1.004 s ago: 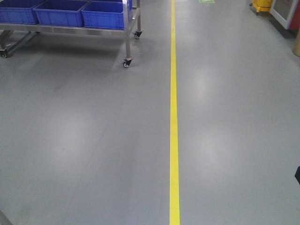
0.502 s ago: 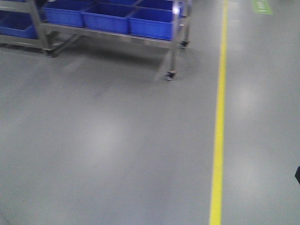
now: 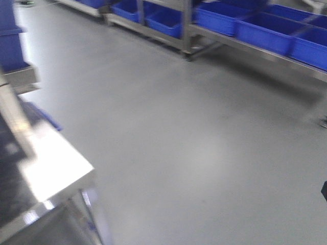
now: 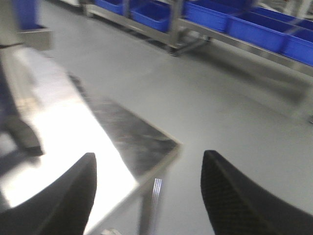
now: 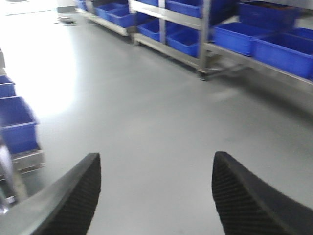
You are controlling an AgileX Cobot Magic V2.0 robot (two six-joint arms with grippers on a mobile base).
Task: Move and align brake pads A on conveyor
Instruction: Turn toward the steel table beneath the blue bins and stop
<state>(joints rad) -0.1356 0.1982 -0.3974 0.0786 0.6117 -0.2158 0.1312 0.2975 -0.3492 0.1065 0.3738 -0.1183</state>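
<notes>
Steel table corner (image 4: 156, 144) ahead of left end effector (image 4: 149, 164), wide, empty; right end effector (image 5: 156, 164) likewise wide.

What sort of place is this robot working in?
Probably a factory or warehouse floor: steel racks holding blue plastic bins, a smooth grey floor, and a shiny steel table at the left.

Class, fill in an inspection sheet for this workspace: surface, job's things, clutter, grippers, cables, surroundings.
Surface: shiny steel table, bare where it shows; all views blurred.
Job's things: brake pads nothing seen; conveyor not clearly seen.
Clutter: one dark blurred shape at the table's left, cannot tell what.
Grippers: left gripper open, empty, near the table corner; right gripper open, empty, facing floor.
Cables: nothing seen.
Surroundings: grey floor, steel racks holding blue bins.
</notes>
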